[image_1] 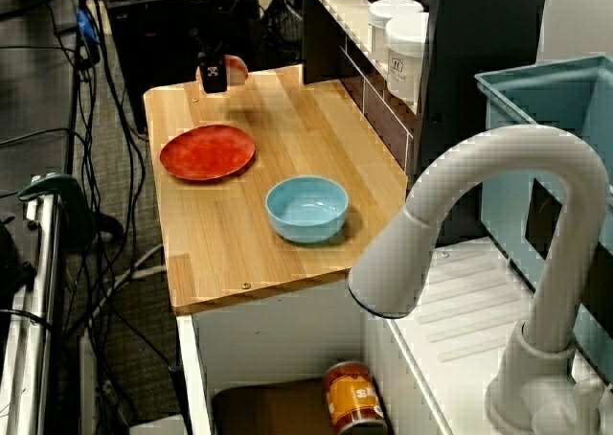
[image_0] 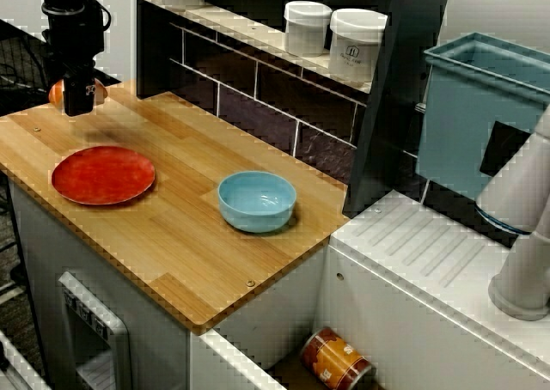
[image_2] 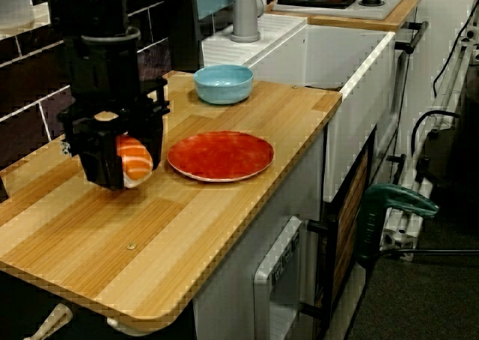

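Watching the side view, I saw my end effector (image_2: 127, 164) clamped on a salmon sushi piece (image_2: 135, 159) over the desk's (image_2: 224, 228) wall-side end corner, near the red plate (image_2: 221, 155), well apart from the blue bowl (image_2: 223, 83).

Finished in matte black from arm (image_2: 93, 10) down to tool (image_2: 127, 168). Built as stacked cylindrical segments, with a slightly wider ring collar (image_2: 101, 37) set above the wrist. Fitted with a thin black cable (image_0: 105, 14) that loops out along one side of the wrist section. Terminates in a boxy tool body with short side brackets and two broad, flat black fingers (image_2: 105, 168). Too dark and small-scale for reading any screws or markings.
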You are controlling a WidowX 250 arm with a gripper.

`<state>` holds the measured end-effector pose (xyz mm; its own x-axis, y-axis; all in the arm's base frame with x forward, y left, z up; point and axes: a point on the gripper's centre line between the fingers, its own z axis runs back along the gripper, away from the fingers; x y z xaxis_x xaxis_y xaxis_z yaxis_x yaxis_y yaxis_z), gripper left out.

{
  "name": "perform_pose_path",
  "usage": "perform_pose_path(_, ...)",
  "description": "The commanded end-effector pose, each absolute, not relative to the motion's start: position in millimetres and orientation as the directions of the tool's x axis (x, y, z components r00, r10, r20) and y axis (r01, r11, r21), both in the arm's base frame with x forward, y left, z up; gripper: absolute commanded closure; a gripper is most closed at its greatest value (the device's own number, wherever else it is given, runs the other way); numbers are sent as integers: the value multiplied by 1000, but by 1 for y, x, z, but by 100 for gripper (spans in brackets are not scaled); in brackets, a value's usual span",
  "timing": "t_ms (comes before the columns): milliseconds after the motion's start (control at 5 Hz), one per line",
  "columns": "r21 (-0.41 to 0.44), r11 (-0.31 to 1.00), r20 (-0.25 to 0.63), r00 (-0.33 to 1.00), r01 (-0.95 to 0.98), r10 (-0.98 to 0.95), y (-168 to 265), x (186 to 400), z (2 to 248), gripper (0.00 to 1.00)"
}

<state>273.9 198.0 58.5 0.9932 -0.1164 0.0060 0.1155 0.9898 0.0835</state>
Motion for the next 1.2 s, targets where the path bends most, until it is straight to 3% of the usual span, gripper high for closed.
perform_pose_path(0,65,995,-44,996,79,-77,203,282,46,100)
perform_pose_path(200,72,995,-39,997,69,-66,202,284,43,100)
perform_pose_path(400,67,995,-34,997,67,-65,198,280,44,0)
perform_pose_path(1000,37,993,26,993,111,-112,185,264,75,0)
